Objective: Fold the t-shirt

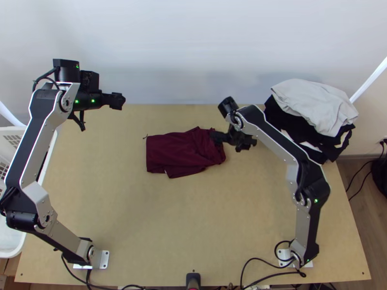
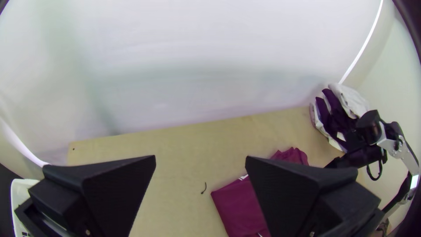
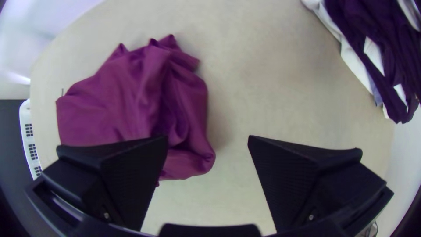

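So the right pincer (image 3: 208, 138) has its fingers wide apart, nothing clamped between them as far as I can see. The t-shirt (image 1: 179, 150) is right next to it: from the top view it lies just to the left of that pincer, roughly mid-tabletop (image 1: 193, 217), a bit toward the far side. One finger overlaps the rumpled right end of the cloth in the right wrist view, the other is over the wood, so that end's edge sits kinda in the gap. Can't tell how high the pincer is above it though.

The shirt's long axis runs pretty much left to right, so it points away from the right pincer with the squarer end farthest off. It's in a compact bundle, looks partly folded, no clue how many layers. If I had to guess, the rumpled end needs tidying next, and closing too high would just miss it.

Further out, the left pincer (image 2: 200, 159) is up past the far left of the shirt, fingers also spread. Right arm's clearly nearer, so imo it's the one to use.
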You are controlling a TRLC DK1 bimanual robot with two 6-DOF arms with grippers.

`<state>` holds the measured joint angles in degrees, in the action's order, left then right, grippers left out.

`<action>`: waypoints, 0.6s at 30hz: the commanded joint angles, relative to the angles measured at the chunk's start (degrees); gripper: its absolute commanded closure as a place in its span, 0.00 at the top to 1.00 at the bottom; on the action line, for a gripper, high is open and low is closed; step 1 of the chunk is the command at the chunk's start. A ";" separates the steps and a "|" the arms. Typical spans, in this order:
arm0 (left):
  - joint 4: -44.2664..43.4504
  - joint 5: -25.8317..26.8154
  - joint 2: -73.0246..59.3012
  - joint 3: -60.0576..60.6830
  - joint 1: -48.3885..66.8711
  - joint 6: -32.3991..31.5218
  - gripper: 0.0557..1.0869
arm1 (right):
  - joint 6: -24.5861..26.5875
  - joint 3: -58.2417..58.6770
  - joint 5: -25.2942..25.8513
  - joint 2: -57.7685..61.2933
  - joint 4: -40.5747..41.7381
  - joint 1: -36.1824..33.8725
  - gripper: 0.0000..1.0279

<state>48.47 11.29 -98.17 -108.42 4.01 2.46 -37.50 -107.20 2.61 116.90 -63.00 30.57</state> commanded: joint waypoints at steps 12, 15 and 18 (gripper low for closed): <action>-0.30 -1.01 0.61 -2.41 0.91 1.85 0.96 | 5.06 -14.62 2.49 7.99 0.78 5.03 0.97; -0.30 -1.71 0.17 -3.38 1.17 2.02 0.96 | 6.21 -15.94 4.95 11.15 0.78 5.38 0.97; -0.13 -1.97 -0.44 -4.25 1.44 2.11 0.96 | 6.56 -17.08 5.65 14.23 0.78 5.47 0.97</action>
<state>48.47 9.78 -98.19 -110.50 4.99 3.70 -32.21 -122.32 7.20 127.74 -62.13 35.42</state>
